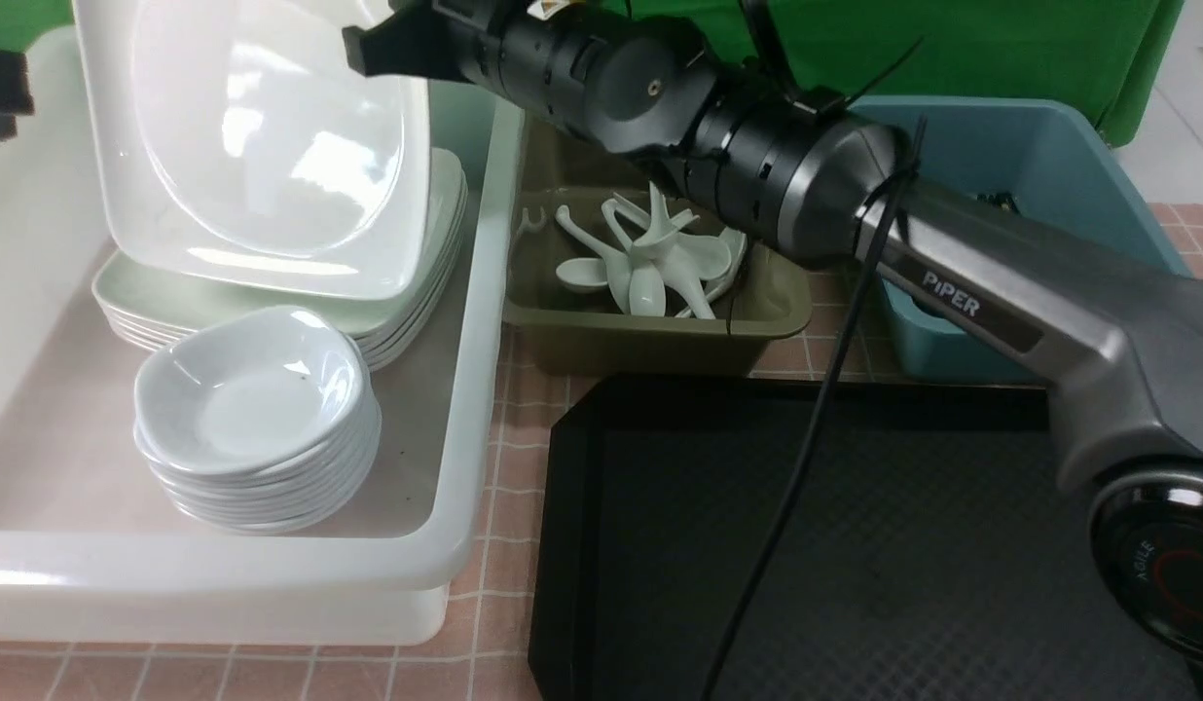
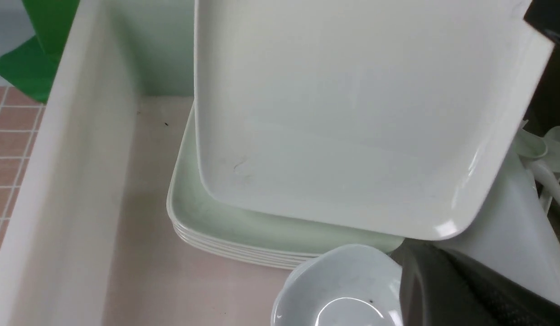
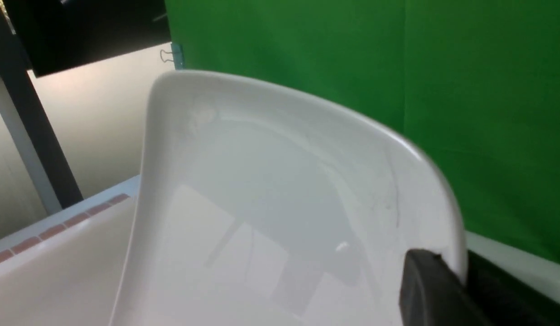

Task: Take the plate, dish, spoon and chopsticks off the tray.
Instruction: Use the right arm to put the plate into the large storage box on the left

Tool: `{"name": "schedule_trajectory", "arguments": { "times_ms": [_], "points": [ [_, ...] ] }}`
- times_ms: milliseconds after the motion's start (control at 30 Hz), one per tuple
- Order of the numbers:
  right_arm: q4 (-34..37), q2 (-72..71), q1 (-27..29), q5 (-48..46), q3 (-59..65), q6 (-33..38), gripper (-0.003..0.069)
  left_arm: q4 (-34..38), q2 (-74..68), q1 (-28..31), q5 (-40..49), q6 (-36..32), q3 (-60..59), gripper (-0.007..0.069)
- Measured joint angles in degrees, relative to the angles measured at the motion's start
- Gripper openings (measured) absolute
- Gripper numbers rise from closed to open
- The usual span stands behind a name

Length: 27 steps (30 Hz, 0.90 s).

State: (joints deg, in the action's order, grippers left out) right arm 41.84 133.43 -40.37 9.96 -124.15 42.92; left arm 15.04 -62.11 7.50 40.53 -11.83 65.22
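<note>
My right gripper (image 1: 373, 47) is shut on the rim of the large white plate (image 1: 261, 146). It holds the plate tilted, with its low edge on a stack of like plates (image 1: 407, 292) in the white tub (image 1: 465, 409). In the right wrist view the plate (image 3: 262, 203) fills the frame and its rim sits between the dark fingers (image 3: 432, 290). My left gripper (image 2: 425, 276) is shut and holds nothing, high up at the left edge of the front view. Several spoons (image 1: 650, 263) lie in the olive tub. The black tray (image 1: 855, 545) is bare where it shows. The chopsticks show partly in the blue tub.
The olive tub (image 1: 660, 336) stands behind the tray, and a blue tub (image 1: 1039, 156) is at the back right. My right arm (image 1: 952, 282) stretches across the tray and the olive tub, trailing a black cable (image 1: 806, 458). A green backdrop hangs behind.
</note>
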Motion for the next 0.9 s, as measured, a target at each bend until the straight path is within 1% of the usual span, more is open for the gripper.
{"name": "schedule_trajectory", "arguments": {
  "times_ms": [167, 500, 600, 667, 700, 733, 767, 800, 833, 867, 900],
  "points": [
    [0.07, 1.26, -0.26, 2.30, 0.00, 0.32, 0.0071, 0.00, 0.00, 0.00, -0.15, -0.13, 0.00, -0.0001],
    [0.18, 2.80, -0.26, 2.11, -0.02, -0.20, 0.0071, 0.00, 0.00, 0.00, -0.18, -0.25, 0.00, -0.0001],
    [0.31, 2.91, -0.26, 2.32, -0.02, -0.26, 0.0091, 0.00, 0.00, 0.00, -0.18, -0.25, 0.00, -0.0001],
    [0.61, 3.14, -0.26, 3.50, -0.29, -0.38, 0.0169, 0.00, 0.00, 0.00, -0.18, -0.25, 0.00, -0.0001],
    [0.61, 3.14, -0.26, 3.59, -0.29, -0.38, 0.0178, 0.00, 0.00, 0.00, -0.18, -0.25, 0.00, -0.0001],
    [0.73, 3.19, -0.21, 3.97, -0.49, -0.38, 0.0265, 0.00, 0.00, 0.00, -0.18, -0.26, 0.00, -0.0001],
    [0.79, 3.19, -0.21, 4.21, -0.55, -0.38, 0.0312, 0.00, 0.00, 0.00, -0.18, -0.26, 0.00, -0.0001],
    [0.84, 3.19, -0.21, 4.22, -0.59, -0.38, 0.0344, 0.00, 0.00, 0.00, -0.18, -0.26, 0.00, -0.0001],
    [0.84, 3.19, -0.21, 4.27, -0.59, -0.38, 0.0351, 0.00, 0.00, 0.00, -0.18, -0.26, 0.00, -0.0001],
    [0.84, 3.19, -0.21, 4.35, -0.59, -0.38, 0.0384, 0.00, 0.00, 0.00, -0.18, -0.26, 0.00, -0.0001],
    [0.84, 3.19, -0.21, 4.45, -0.59, -0.42, 0.0393, 0.00, 0.00, 0.00, -0.18, -0.33, 0.00, -0.0001]
  ]
}}
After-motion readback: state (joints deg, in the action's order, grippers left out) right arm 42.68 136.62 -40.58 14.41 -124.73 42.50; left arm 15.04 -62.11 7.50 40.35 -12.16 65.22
